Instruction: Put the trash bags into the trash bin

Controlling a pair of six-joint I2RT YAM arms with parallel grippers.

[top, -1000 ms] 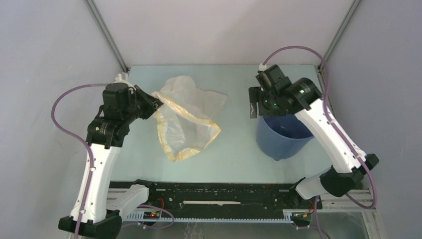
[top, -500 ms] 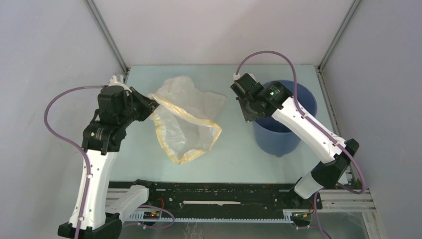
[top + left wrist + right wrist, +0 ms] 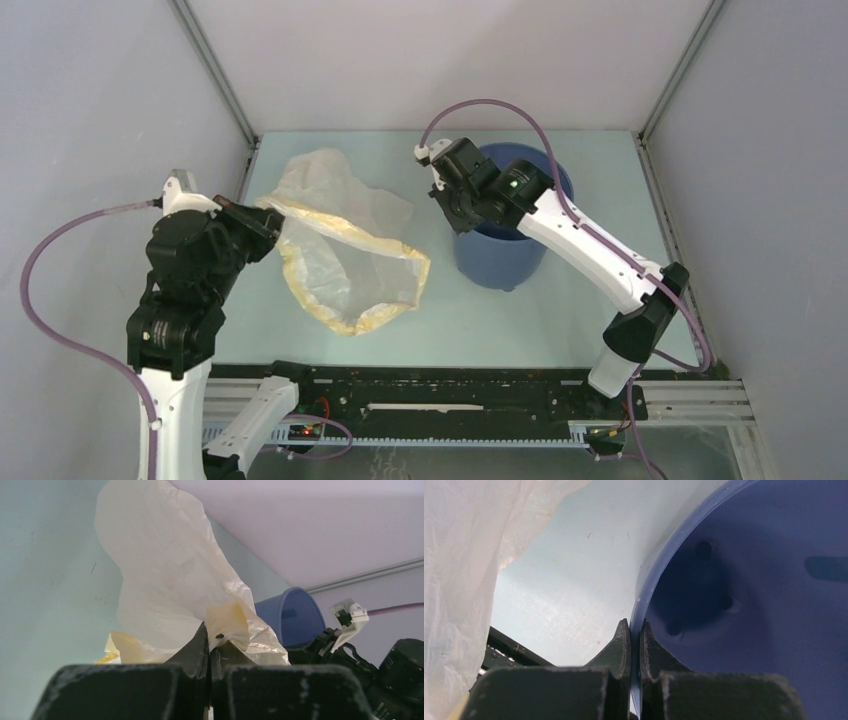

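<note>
The trash bag, thin crinkly whitish plastic with a yellow edge, hangs from my left gripper over the pale table left of centre. My left gripper is shut on its left edge; in the left wrist view the bag rises from between the closed fingers. The trash bin, a round blue bucket, stands right of the bag. My right gripper is shut on the bin's left rim, and in the right wrist view the blue rim runs between the fingers, with the bin's inside showing empty.
Grey walls close the table on the left, back and right. A black rail with the arm bases runs along the near edge. The right arm's link crosses over the bin. Purple cables loop off both wrists.
The right gripper closed on the bin's rim and drew the bin leftward toward the bag. The left gripper, still shut on the bag, pulled its edge left and nearer.
</note>
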